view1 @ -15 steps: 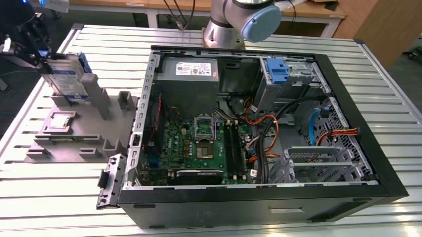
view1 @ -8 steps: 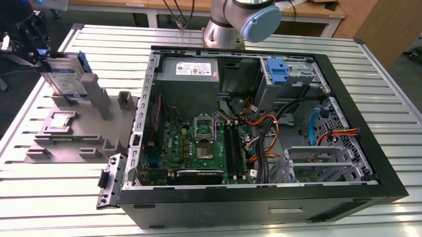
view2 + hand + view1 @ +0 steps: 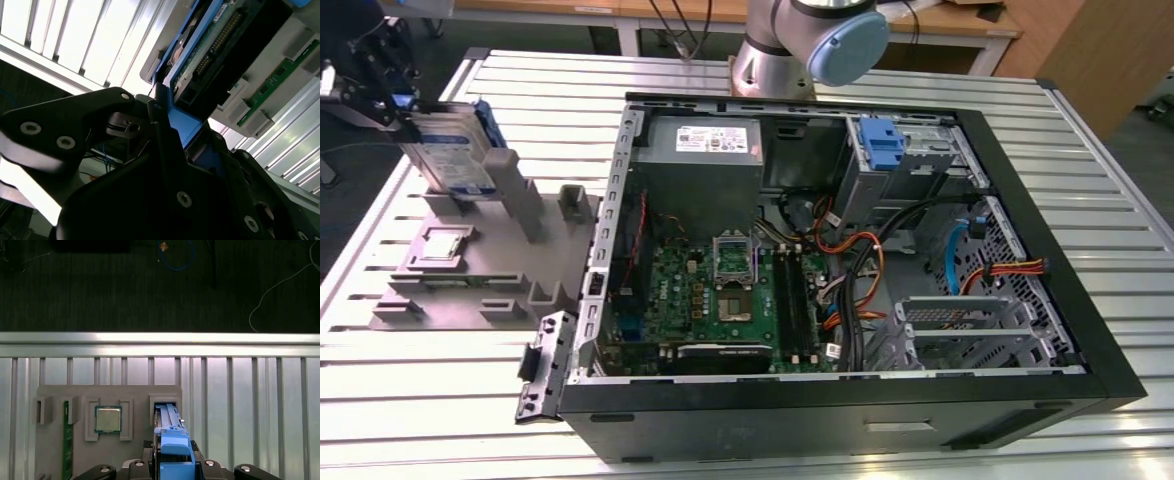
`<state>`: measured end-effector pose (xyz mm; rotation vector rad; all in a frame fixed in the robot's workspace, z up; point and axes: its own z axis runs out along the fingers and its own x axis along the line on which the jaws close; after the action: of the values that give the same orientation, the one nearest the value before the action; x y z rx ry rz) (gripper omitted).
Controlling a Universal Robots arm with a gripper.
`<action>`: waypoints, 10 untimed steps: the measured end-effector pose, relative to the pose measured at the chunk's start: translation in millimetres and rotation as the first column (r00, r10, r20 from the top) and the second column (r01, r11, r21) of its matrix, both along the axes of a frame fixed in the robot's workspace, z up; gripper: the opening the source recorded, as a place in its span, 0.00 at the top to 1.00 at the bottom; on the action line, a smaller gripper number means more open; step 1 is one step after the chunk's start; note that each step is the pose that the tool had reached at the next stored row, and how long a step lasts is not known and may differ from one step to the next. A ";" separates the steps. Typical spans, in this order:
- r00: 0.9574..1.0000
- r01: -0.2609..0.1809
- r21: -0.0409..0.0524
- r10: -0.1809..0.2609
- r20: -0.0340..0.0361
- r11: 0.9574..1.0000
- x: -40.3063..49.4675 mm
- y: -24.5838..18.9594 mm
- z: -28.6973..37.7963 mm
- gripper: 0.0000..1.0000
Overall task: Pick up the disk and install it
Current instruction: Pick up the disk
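The disk (image 3: 454,155), a silver drive in a blue carrier, stands on edge over the grey fixture (image 3: 454,290) at the exterior view's left. My gripper (image 3: 398,108) is shut on its upper end. In the first wrist view the blue carrier (image 3: 176,452) sits between my black fingers (image 3: 135,466), and the disk's lower end reaches the fixture's slot (image 3: 165,412). In the second wrist view the disk (image 3: 210,45) shows its circuit-board side, with my gripper (image 3: 165,120) clamped on the blue frame. Whether the lower end still rests in the slot I cannot tell.
An open computer case (image 3: 854,400) lies on the slatted metal table (image 3: 427,400), with the motherboard (image 3: 720,290), a grey power-supply box (image 3: 707,140) and a drive bay with a bare blue bracket (image 3: 881,145). The fixture also holds a processor (image 3: 108,419) and a green memory stick (image 3: 65,440).
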<state>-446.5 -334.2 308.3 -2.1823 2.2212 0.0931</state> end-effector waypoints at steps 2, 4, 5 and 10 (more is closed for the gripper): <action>1.000 0.000 0.000 0.000 0.000 1.000 0.0 0.0 1.8 0.63; 1.000 0.000 0.000 0.000 0.000 1.000 0.0 0.0 3.3 0.63; 1.000 0.000 0.000 0.000 0.000 1.000 0.0 0.0 4.3 0.63; 1.000 0.000 0.000 0.000 0.000 1.000 0.0 0.0 9.2 0.63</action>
<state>-446.5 -334.2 317.5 -2.1823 2.2212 0.0931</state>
